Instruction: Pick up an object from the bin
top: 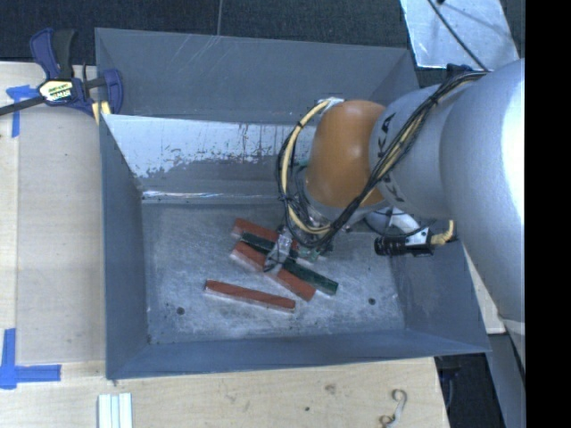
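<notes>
Red-brown sticks point(252, 234) just beneath hand point(284, 250)

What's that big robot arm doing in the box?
The robot arm reaches into the grey bin from the right. Its tool is down at a small heap of reddish-brown and dark green sticks in the middle of the floor. One more reddish-brown stick lies apart, nearer the front. Nothing is lifted yet.
</notes>
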Motion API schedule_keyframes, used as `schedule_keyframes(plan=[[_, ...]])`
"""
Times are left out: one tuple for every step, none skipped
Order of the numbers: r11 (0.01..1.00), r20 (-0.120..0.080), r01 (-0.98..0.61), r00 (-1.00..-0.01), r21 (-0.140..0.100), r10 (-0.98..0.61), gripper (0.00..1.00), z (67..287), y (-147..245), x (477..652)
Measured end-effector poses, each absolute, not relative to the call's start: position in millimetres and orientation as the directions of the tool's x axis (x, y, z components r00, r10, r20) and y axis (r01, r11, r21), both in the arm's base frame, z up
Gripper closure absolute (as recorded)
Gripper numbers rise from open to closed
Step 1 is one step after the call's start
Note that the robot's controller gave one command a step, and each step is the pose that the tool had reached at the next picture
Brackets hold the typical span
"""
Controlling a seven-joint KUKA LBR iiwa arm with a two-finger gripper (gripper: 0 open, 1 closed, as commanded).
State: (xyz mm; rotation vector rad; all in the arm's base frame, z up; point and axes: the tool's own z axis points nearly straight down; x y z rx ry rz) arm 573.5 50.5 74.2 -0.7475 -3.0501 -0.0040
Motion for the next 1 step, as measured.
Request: schedule_keyframes(plan=[[0.887, -0.008, 0.461, -0.887, 0.005, 0.462, 1.00, 147.4, 49.7, 576.0]])
